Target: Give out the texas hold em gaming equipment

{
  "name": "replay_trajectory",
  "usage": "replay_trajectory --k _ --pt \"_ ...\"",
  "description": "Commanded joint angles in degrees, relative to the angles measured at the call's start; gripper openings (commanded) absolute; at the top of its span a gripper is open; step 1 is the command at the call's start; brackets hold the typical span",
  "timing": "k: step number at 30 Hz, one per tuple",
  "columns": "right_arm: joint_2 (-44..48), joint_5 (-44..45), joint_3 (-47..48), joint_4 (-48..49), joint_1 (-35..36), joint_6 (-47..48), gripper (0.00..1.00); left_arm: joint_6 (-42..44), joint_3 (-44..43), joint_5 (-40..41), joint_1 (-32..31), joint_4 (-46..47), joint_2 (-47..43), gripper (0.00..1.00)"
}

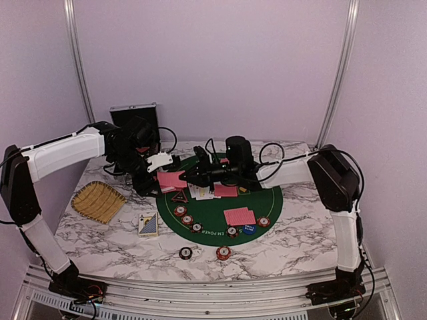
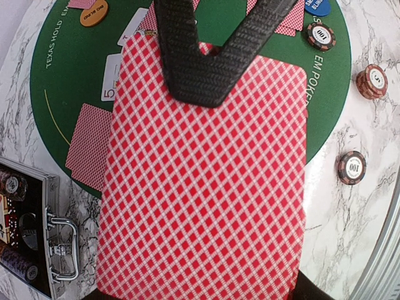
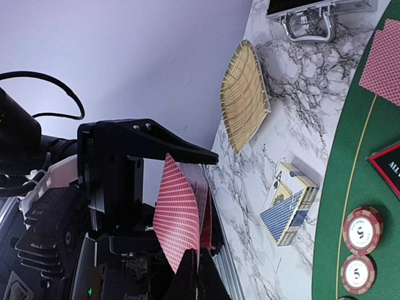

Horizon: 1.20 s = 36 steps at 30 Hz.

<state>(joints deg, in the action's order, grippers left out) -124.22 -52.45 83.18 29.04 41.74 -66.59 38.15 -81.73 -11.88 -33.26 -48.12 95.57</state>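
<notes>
Inventory, by count:
- striped poker chips (image 1: 187, 219), loose: seven
- blue disc (image 1: 249, 229): one
- orange disc (image 2: 94, 12): one
- dark triangular marker (image 1: 179, 196): one
- boxed deck (image 1: 148, 225): one
- green felt mat (image 1: 267, 200): one
- straw tray (image 1: 99, 201): one
- metal case (image 1: 123, 115): one
- red-backed cards (image 1: 240, 216): several, overlapping, number unclear

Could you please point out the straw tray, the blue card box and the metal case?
straw tray (image 1: 98, 201): top view, bare woven middle.
blue card box (image 3: 281, 219): right wrist view, blue patterned side.
metal case (image 1: 124, 120): top view, black lining.

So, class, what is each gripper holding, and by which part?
Both grip the red diamond-backed playing cards: the left gripper is clamped on the two long edges, the right gripper pinches the top card's short edge.
</notes>
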Motion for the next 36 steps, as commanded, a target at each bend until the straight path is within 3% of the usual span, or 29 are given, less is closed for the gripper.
replay_trajectory --k 1,15,27,36 --pt "3.3 -0.4 -1.8 7.1 -1.2 -4.3 0.00 0.3 -0.2 -0.5 0.1 0.6 -1.4 0.00" --pt "9.8 -1.6 -11.9 2.6 -8.5 1.6 0.00 0.3 0.2 -0.1 0.1 0.6 -1.4 0.00" --pt "12.4 1.2 -15.6 -16.3 -19.4 19.5 0.00 0.3 1.0 0.7 0.7 0.6 -1.2 0.00" --pt "7.0 6.2 -10.4 -27.7 -21.7 29.1 0.00 0.1 2.4 0.7 2.7 1.1 -1.5 0.00"
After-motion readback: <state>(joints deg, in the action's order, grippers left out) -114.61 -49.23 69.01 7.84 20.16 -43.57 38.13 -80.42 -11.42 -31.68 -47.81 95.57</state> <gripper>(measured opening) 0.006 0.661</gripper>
